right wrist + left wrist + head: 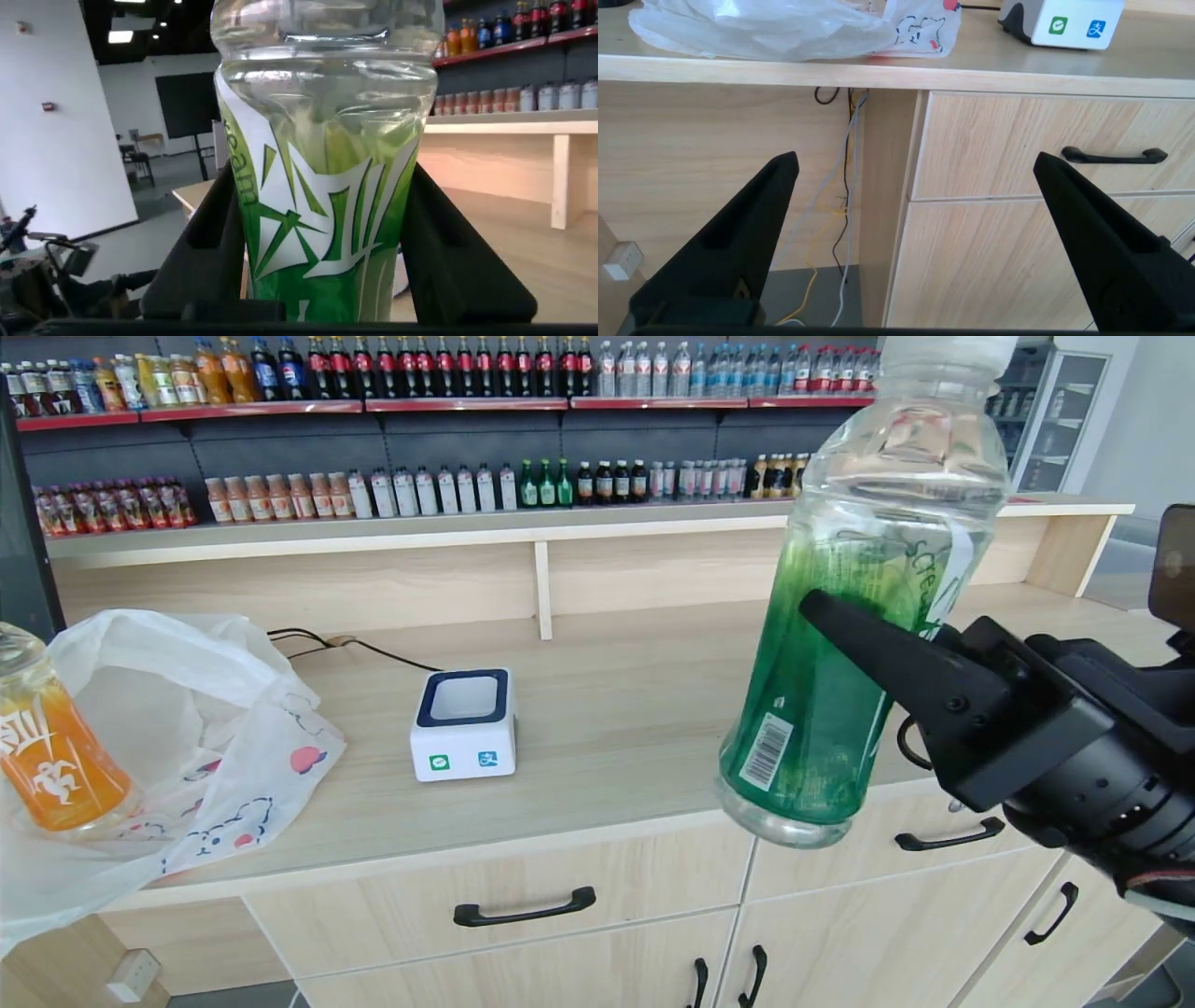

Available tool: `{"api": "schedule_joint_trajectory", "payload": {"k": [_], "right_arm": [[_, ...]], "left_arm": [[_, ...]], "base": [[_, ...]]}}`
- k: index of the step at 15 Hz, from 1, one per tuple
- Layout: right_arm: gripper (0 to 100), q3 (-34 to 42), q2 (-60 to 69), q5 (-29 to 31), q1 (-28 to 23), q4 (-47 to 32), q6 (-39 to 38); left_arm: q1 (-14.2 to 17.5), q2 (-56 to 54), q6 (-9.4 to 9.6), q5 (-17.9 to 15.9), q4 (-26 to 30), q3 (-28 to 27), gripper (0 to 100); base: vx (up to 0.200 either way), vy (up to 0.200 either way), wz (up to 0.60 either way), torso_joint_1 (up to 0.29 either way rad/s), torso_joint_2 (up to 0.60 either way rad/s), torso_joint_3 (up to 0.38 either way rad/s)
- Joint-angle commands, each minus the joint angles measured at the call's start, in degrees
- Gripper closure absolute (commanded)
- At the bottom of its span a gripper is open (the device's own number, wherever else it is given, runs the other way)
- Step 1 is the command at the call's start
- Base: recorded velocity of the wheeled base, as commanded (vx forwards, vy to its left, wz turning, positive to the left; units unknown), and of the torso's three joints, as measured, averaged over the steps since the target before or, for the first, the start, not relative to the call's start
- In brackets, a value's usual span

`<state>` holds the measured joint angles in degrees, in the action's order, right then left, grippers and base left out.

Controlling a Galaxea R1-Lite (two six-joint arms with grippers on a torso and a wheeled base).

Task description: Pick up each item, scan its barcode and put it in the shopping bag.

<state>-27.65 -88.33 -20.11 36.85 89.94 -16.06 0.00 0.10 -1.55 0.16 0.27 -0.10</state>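
Aloft, green bottle (812,728) clenched between right jaws, tilted, right of scanner (463,722), left jaws released.

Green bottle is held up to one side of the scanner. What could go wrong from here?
The barcode sits low on the green bottle and faces sideways, while the scanner faces up; without a tilt the scan may fail.
The right gripper pinches the bottle at mid-body; tilting could let it slip.
The shopping bag lies slumped around an orange bottle, so the drop could miss.

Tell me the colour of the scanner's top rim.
Dark navy blue, on the white scanner; it shows best in the head view.
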Motion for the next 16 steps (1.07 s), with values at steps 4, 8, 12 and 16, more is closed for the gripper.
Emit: {"api": "schedule_joint_trajectory", "payload": {"k": [4,8,12,16], "right_arm": [[100,0.3,-7.6,9.4,-5.1,0.1,12.1],[100,2.9,-8.5,20.6,-5.5,0.1,15.6],[100,7.6,-7.5,20.6,-5.4,0.1,15.9],[100,6.9,-6.5,20.7,-5.6,0.1,15.6]], "left_arm": [[0.0,0.0,0.05,0.0,0.0,0.0,0],[0.0,0.0,0.05,0.0,0.0,0.0,0],[0.0,0.0,0.05,0.0,0.0,0.0,0],[0.0,0.0,0.05,0.0,0.0,0.0,0]], "base": [[0.000,0.000,0.00,0.000,0.00,0.000],[0.000,0.000,0.00,0.000,0.00,0.000],[0.000,0.000,0.00,0.000,0.00,0.000],[-0.150,0.000,0.00,0.008,0.00,0.002]]}}
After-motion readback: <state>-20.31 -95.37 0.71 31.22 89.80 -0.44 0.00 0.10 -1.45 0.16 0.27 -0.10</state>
